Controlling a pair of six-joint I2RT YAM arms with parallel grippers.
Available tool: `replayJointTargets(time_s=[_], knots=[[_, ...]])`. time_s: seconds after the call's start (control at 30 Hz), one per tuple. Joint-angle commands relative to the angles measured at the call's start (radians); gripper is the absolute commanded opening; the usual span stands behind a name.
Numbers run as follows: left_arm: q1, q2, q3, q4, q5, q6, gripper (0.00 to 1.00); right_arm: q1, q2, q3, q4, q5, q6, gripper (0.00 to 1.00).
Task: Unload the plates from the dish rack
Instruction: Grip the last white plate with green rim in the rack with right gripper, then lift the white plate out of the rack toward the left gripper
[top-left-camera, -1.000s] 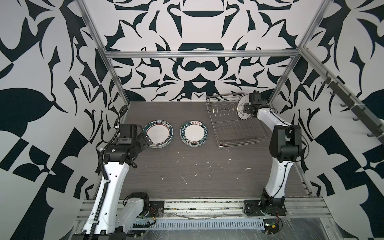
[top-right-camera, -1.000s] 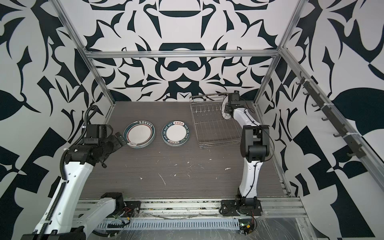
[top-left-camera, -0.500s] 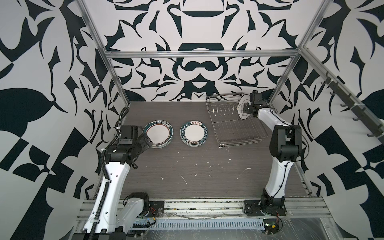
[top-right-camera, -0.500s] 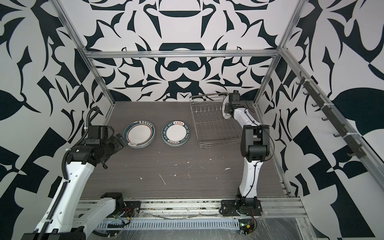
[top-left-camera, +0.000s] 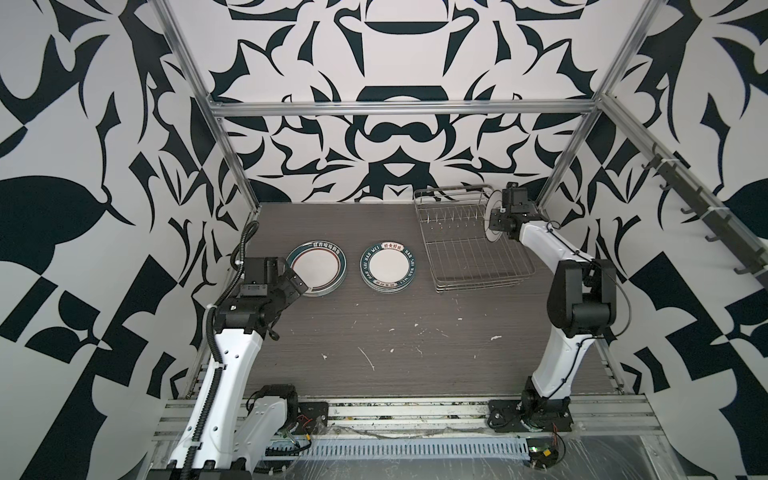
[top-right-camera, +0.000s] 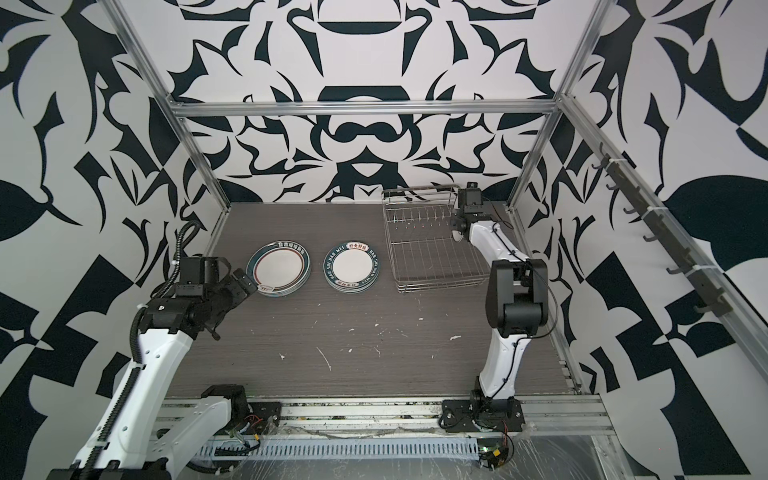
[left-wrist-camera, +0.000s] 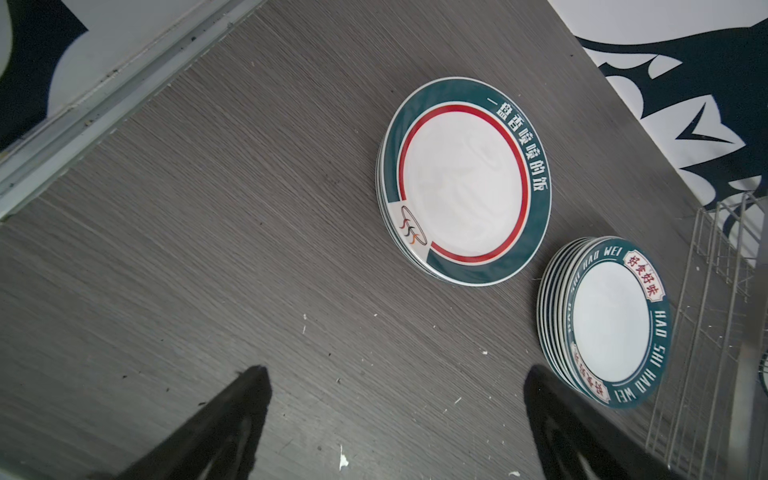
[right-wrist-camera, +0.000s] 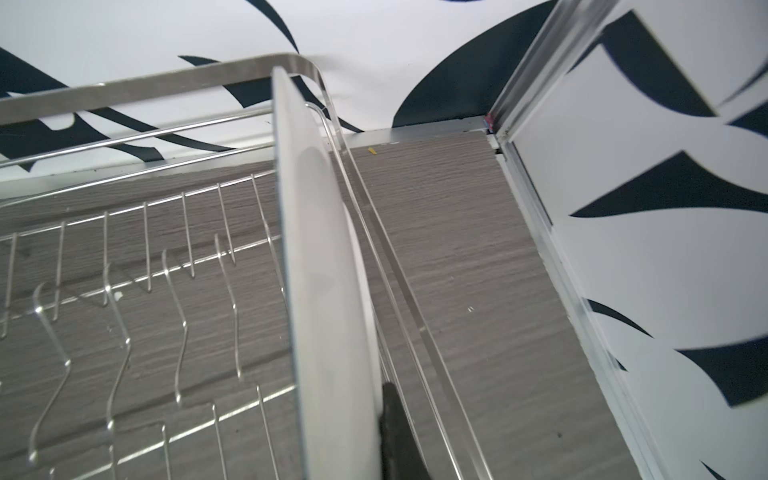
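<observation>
One white ceramic plate (right-wrist-camera: 324, 270) upright in silver wire dish rack (top-left-camera: 469, 257), clamped by right tool (top-left-camera: 494, 220), two teal-rimmed plate stacks (top-left-camera: 387, 268) on worktop (top-left-camera: 374, 332), left tool (left-wrist-camera: 397, 374) held apart.

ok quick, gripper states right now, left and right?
Left gripper: open, holding nothing.
Right gripper: shut on the upright plate standing in the dish rack.

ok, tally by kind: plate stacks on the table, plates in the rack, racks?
plate stacks: 2, the red-ringed stack and the HAO WEI stack
racked plate, standing on edge: 1
dish rack: 1
total: 4
</observation>
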Motion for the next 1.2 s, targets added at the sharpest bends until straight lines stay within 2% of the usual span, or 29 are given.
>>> replayJointTargets(time_s=[0.0, 0.3, 0.67, 0.77, 0.87, 0.97, 1.03, 1.17], knots=[[0.004, 0.010, -0.009, 0.038, 0.023, -0.027, 0.99, -0.006, -0.109, -0.044, 0.015, 0.087, -0.003, 0.00], [0.004, 0.057, -0.019, 0.115, 0.050, -0.011, 0.99, -0.007, -0.342, -0.199, -0.010, 0.092, 0.053, 0.00], [0.004, 0.143, -0.017, 0.232, 0.249, -0.001, 0.99, -0.006, -0.686, -0.381, -0.022, -0.002, 0.204, 0.00], [0.004, 0.160, -0.010, 0.260, 0.300, -0.019, 0.99, -0.006, -0.794, -0.455, -0.007, -0.051, 0.305, 0.00], [0.003, 0.197, -0.006, 0.307, 0.399, -0.031, 0.99, -0.006, -0.883, -0.538, 0.015, -0.177, 0.477, 0.00], [-0.008, 0.229, -0.035, 0.417, 0.514, -0.077, 0.99, -0.006, -0.954, -0.648, 0.110, -0.309, 0.665, 0.00], [-0.034, 0.245, -0.059, 0.498, 0.555, -0.115, 0.99, -0.007, -0.974, -0.715, 0.205, -0.405, 0.786, 0.00], [-0.106, 0.280, -0.052, 0.554, 0.561, -0.131, 0.99, -0.004, -0.943, -0.792, 0.331, -0.591, 0.980, 0.00]])
